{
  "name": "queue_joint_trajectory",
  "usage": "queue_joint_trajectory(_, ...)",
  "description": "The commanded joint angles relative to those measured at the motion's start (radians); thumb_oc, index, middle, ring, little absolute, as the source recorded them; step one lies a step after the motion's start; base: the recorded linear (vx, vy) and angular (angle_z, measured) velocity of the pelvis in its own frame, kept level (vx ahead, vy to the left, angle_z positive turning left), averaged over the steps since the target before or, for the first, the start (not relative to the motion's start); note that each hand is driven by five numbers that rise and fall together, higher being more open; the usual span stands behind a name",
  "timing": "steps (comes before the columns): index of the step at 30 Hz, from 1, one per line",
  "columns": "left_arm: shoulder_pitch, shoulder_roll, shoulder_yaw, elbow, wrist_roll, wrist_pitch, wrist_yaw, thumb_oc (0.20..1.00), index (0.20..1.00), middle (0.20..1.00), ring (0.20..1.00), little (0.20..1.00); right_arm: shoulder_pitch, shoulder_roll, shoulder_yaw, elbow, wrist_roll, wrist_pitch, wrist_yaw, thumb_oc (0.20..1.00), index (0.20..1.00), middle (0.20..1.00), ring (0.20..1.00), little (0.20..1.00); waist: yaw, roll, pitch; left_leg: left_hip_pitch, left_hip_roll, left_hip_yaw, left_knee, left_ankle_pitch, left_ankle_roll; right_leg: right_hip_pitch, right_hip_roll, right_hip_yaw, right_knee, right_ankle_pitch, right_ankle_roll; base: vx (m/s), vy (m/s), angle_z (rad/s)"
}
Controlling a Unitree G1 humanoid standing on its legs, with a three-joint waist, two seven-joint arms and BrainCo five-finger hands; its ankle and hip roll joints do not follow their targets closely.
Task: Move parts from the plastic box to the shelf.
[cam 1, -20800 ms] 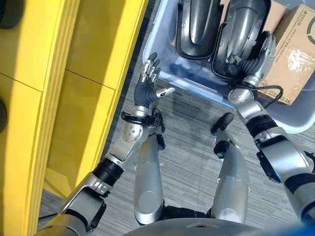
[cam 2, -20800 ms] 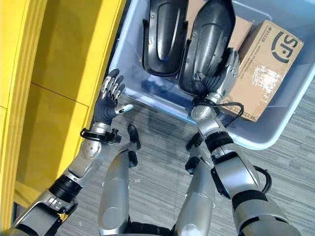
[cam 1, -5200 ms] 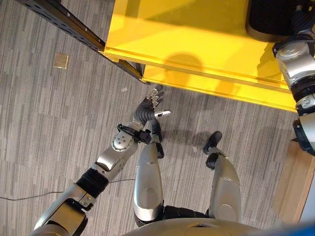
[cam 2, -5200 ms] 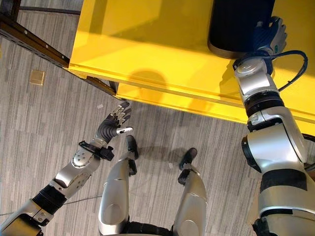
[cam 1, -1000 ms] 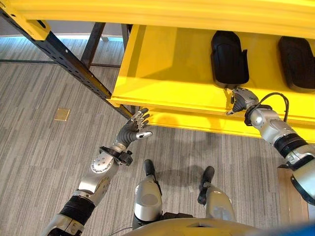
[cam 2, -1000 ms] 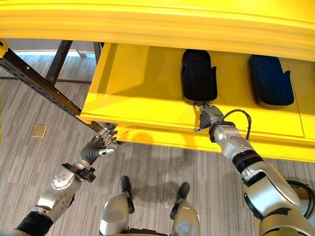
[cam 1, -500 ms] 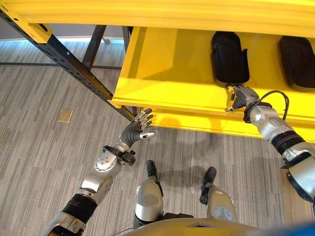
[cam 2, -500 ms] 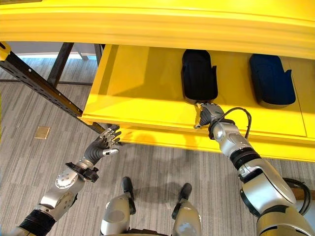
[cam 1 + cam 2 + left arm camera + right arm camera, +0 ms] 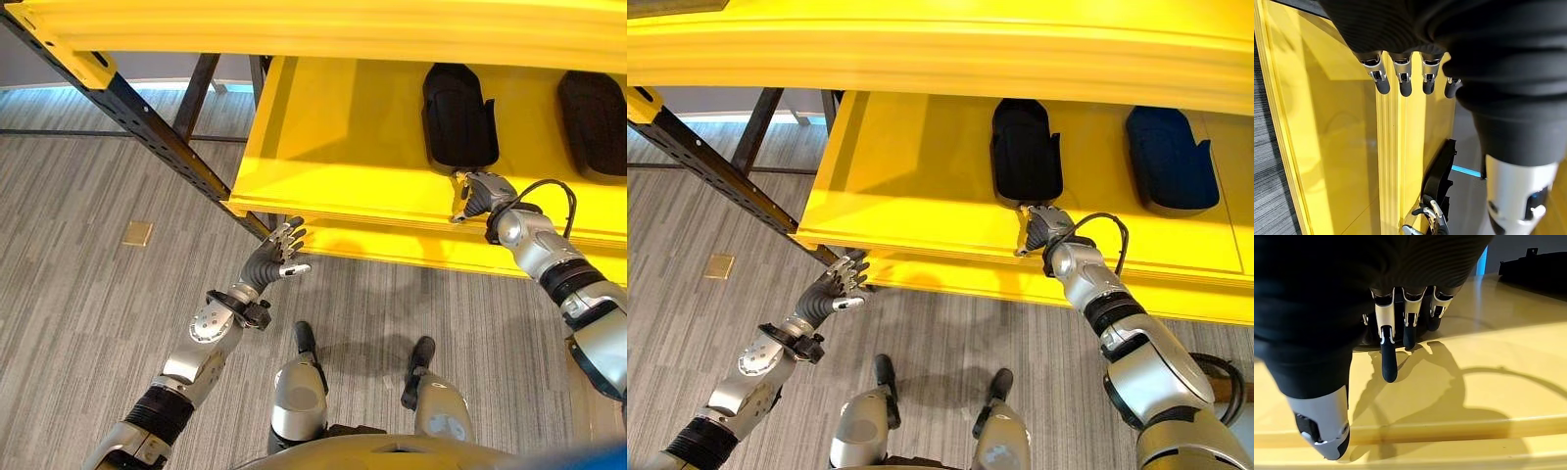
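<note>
Two black moulded parts lie on the yellow shelf (image 9: 333,147), one (image 9: 458,113) in the middle and another (image 9: 593,108) to its right. My right hand (image 9: 480,193) rests on the shelf at the near end of the middle part, open, with its dark-tipped fingers (image 9: 1389,357) straight and reaching to the part's edge. My left hand (image 9: 272,262) hangs open over the floor, just below the shelf's front left corner, holding nothing. In the left wrist view its fingers (image 9: 1400,78) point at the shelf's yellow edge, with the middle part (image 9: 1442,171) beyond.
A black perforated steel upright (image 9: 147,127) runs diagonally at the left of the shelf. A yellow beam (image 9: 343,24) of the level above overhangs the far side. A small tan square (image 9: 137,232) lies on the grey striped floor.
The part my right hand gripped in the plastic box now lies on the shelf, released. Over the last second both hands have barely moved; the view has shifted slightly.
</note>
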Motion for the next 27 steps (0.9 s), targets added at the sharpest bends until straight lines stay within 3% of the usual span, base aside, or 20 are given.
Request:
queue_joint_trajectory(1, -0.021, -0.027, -0.041, -0.04, 0.015, -0.043, 0.01, 1.0, 1.0, 1.0, 1.0, 1.0, -0.128, 0.006, 0.015, 0.03, 0.015, 0.012, 0.002, 1.0, 1.0, 1.0, 1.0, 1.0, 0.025, -0.004, 0.003, -0.043, 0.023, -0.1, 0.103, -0.069, -0.019, -0.009, -0.048, -0.066, 0.199, -0.16, 0.045, 0.0, 0.0, 0.0)
queue_joint_trajectory(10, 0.017, -0.027, -0.006, -0.053, 0.003, -0.066, 0.023, 1.0, 1.0, 1.0, 1.0, 1.0, 0.04, 0.024, -0.048, -0.099, 0.205, -0.017, -0.006, 1.0, 1.0, 1.0, 1.0, 1.0, -0.009, -0.017, -0.004, -0.024, 0.027, -0.089, 0.089, -0.067, -0.015, 0.006, -0.036, -0.051, 0.187, -0.166, 0.04, 0.01, 0.019, 0.0)
queue_joint_trajectory(13, 0.07, -0.038, 0.043, -0.075, 0.014, -0.084, 0.039, 1.0, 1.0, 1.0, 1.0, 1.0, 0.322, 0.037, -0.143, -0.389, 0.172, 0.016, -0.034, 1.0, 1.0, 1.0, 1.0, 1.0, -0.058, -0.034, -0.003, -0.018, 0.033, -0.079, 0.089, -0.069, -0.01, 0.007, -0.028, -0.031, 0.186, -0.169, 0.039, 0.02, 0.057, 0.0)
queue_joint_trajectory(16, 0.121, -0.053, 0.074, -0.09, 0.036, -0.115, 0.055, 1.0, 1.0, 1.0, 1.0, 1.0, 0.563, 0.04, -0.199, -0.574, 0.161, 0.005, -0.032, 1.0, 1.0, 1.0, 1.0, 1.0, -0.098, -0.046, -0.007, -0.014, 0.037, -0.067, 0.086, -0.071, -0.004, 0.005, -0.02, -0.012, 0.181, -0.169, 0.041, -0.02, 0.055, -0.06)
queue_joint_trajectory(17, 0.164, -0.054, 0.105, -0.098, 0.038, -0.148, 0.07, 1.0, 1.0, 1.0, 1.0, 1.0, 0.729, 0.034, -0.234, -0.727, 0.142, -0.003, -0.006, 1.0, 1.0, 1.0, 1.0, 1.0, -0.133, -0.061, -0.007, -0.001, 0.036, -0.055, 0.085, -0.078, 0.0, 0.012, -0.013, 0.007, 0.179, -0.175, 0.044, -0.04, 0.065, -0.1)
queue_joint_trajectory(18, 0.167, -0.054, 0.108, -0.099, 0.037, -0.151, 0.072, 1.0, 1.0, 1.0, 1.0, 1.0, 0.741, 0.032, -0.238, -0.737, 0.148, -0.007, -0.004, 1.0, 1.0, 1.0, 1.0, 1.0, -0.136, -0.061, -0.01, -0.003, 0.037, -0.053, 0.083, -0.074, 0.001, 0.01, -0.009, 0.009, 0.173, -0.17, 0.043, -0.03, 0.058, -0.13)
queue_joint_trajectory(22, 0.245, -0.037, 0.131, -0.13, 0.03, -0.203, 0.083, 1.0, 1.0, 1.0, 1.0, 1.0, 0.888, -0.003, -0.294, -0.872, 0.213, -0.112, 0.034, 1.0, 1.0, 1.0, 1.0, 1.0, -0.161, -0.085, -0.032, 0.016, 0.025, -0.047, 0.074, -0.08, 0.01, 0.035, 0.003, 0.03, 0.153, -0.175, 0.048, -0.02, 0.042, -0.25)
queue_joint_trajectory(26, 0.283, -0.029, 0.116, -0.16, 0.05, -0.209, 0.123, 1.0, 1.0, 1.0, 1.0, 1.0, 0.916, -0.042, -0.322, -0.955, 0.334, -0.237, 0.053, 1.0, 1.0, 1.0, 1.0, 1.0, -0.16, -0.106, -0.098, 0.042, 0.01, -0.057, 0.047, -0.076, 0.014, 0.081, 0.016, 0.036, 0.108, -0.165, 0.053, 0.02, 0.081, -0.05)
queue_joint_trajectory(27, 0.282, -0.03, 0.112, -0.158, 0.054, -0.21, 0.13, 1.0, 1.0, 1.0, 1.0, 1.0, 0.913, -0.044, -0.326, -0.958, 0.35, -0.244, 0.039, 1.0, 1.0, 1.0, 1.0, 1.0, -0.159, -0.108, -0.11, 0.042, 0.008, -0.058, 0.041, -0.072, 0.016, 0.084, 0.019, 0.037, 0.1, -0.159, 0.053, 0.02, 0.159, 0.09)
